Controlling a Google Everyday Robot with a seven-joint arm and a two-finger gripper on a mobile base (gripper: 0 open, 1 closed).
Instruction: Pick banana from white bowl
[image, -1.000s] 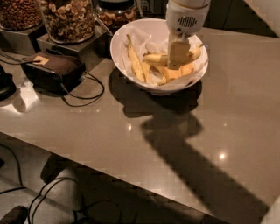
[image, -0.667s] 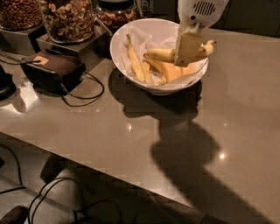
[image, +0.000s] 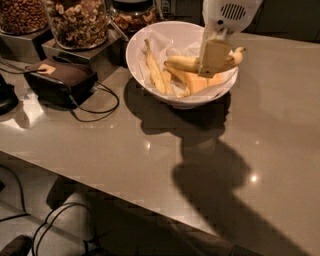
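Observation:
The white bowl (image: 145, 67) sits at the back of the counter, lined with crumpled white paper. My gripper (image: 216, 57) hangs over the bowl's right side and is shut on the banana (image: 184, 63), a thick curved yellow one. It holds the banana level, lifted above the other fruit, with one end poking out past the finger over the bowl's right rim. A slender pale banana (image: 154, 70) and shorter orange-yellow bananas (image: 196, 82) still lie in the bowl.
Jars of nuts (image: 77, 22) stand on metal bases at the back left. A dark brown box (image: 62, 80) with black cables lies left of the bowl. The counter's front edge (image: 125, 192) runs diagonally, with floor and cables below.
My gripper closed on the banana in the bowl and has risen and shifted right, lifting the banana off the other fruit.

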